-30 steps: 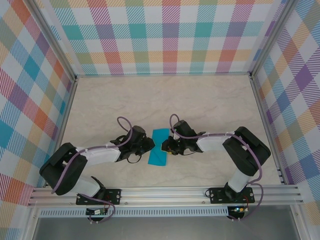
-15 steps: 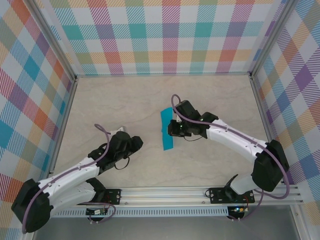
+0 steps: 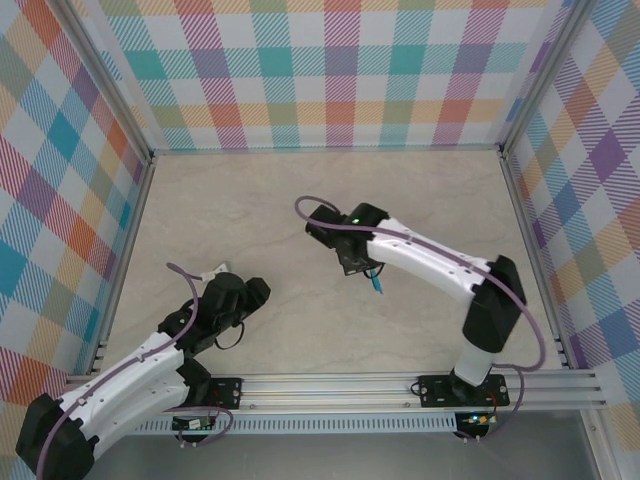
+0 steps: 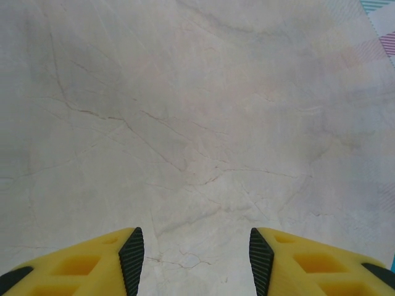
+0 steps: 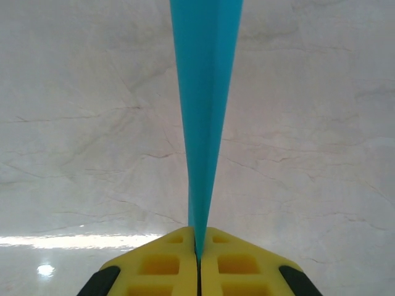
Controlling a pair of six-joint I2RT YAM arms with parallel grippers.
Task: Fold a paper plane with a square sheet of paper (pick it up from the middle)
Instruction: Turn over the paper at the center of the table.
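Your right end effector (image 5: 197, 250) is clenched on the teal sheet of paper (image 5: 203, 92). In its wrist view the two yellow fingers (image 5: 160, 265) are pressed flat together, and the paper comes out of the seam between them. The sheet is folded and you see it almost edge-on: a slim strip, narrowest at the fingers and widening as it runs away from them to the top of the frame. The pale marbled worktop (image 5: 321, 123) lies behind it. You cannot tell from that view whether the far end of the paper touches the worktop.

From above, your right arm reaches from its base at the near right across to about the middle of the worktop. A thin sliver of the teal paper (image 3: 378, 288) shows on the near side of the wrist, with most of the sheet hidden under the arm.

Your left end effector (image 4: 196, 256) is released. Its yellow fingers, with black pads (image 4: 132, 256) on their inner faces, stand apart, and there is bare worktop in the gap between them. From above, it sits at the near left of the worktop, well apart from the paper and from your right arm. Checked walls (image 3: 300, 80) close the worktop in on the left, far and right sides.
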